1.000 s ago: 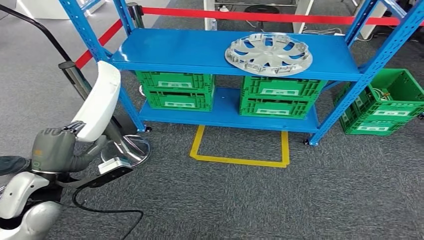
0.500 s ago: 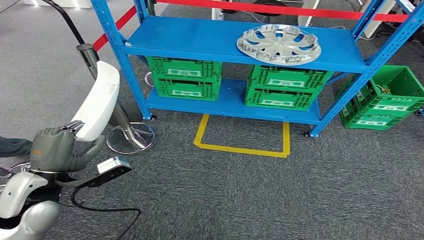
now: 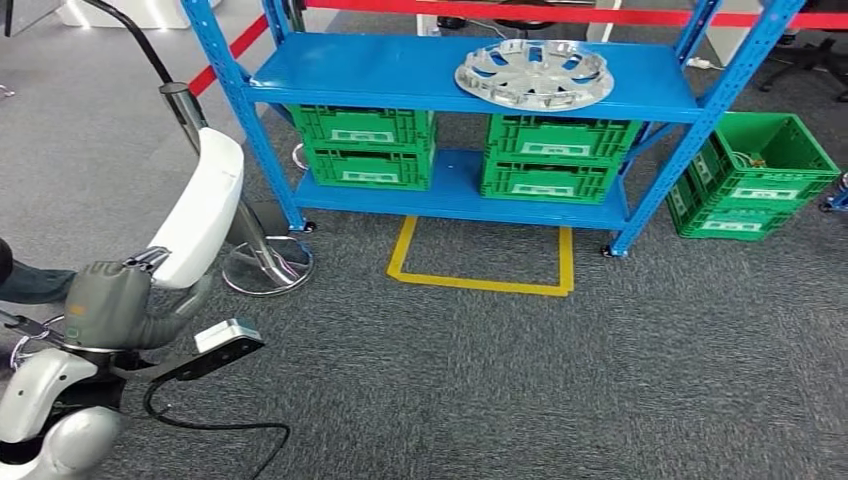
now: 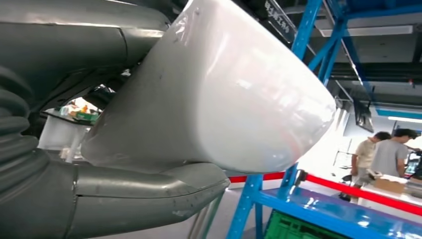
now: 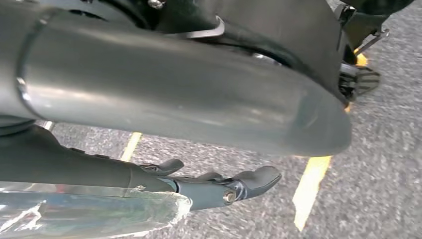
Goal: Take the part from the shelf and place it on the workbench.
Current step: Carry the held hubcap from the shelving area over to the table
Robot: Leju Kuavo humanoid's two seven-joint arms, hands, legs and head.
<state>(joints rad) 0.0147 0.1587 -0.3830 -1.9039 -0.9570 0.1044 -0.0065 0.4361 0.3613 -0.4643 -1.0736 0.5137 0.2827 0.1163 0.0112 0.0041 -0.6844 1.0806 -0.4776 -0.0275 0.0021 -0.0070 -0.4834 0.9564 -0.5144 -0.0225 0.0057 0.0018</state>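
Found no readable text anywhere. White labels [image 3: 364, 136] on the green crates [image 3: 366, 147] under the blue shelf [image 3: 370, 68] stayed too small to read; dark lettering on an overhead beam [image 4: 278, 18] looked blurred.

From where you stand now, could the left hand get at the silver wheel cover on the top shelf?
Probably not. The left hand already grips the white part, so it is not free to take anything. The wheel cover also lies far off on the blue shelf, with carpet between.
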